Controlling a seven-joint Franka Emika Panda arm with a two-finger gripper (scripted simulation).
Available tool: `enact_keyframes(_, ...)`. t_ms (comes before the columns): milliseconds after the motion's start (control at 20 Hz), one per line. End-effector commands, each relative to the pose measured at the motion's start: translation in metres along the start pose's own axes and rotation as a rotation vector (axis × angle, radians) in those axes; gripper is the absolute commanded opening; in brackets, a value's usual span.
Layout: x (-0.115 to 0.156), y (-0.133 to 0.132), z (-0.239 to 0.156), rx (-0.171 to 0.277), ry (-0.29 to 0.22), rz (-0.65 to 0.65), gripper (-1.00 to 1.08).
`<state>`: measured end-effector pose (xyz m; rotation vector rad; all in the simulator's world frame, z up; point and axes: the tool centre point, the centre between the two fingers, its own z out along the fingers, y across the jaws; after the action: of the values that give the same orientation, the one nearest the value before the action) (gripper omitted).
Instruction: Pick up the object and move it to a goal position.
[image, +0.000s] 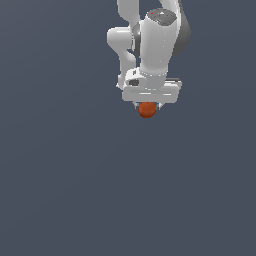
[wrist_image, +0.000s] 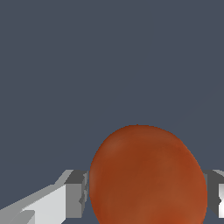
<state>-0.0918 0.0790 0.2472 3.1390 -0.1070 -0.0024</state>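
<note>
Flat slate-grey backdrop, glossy white end effector (image: 147, 106) gripping smooth, faintly mottled orange-red sphere (image: 147, 110)

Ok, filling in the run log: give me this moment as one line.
gripper: shut on orange-red sphere | fingers: either side of sphere | goal: not visible

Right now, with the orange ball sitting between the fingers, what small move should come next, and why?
Probably keep the tool closed and begin carrying the orange ball toward the goal. In the wrist view the ball fills the gap, with a finger against each side, so it looks gripped. No goal marker shows in either view, so I cannot tell the direction.
</note>
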Motion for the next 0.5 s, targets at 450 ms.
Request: enact_keyframes(450, -0.031, 0.001, -0.050, 0.000, 0.001, 0.000, -1.00)
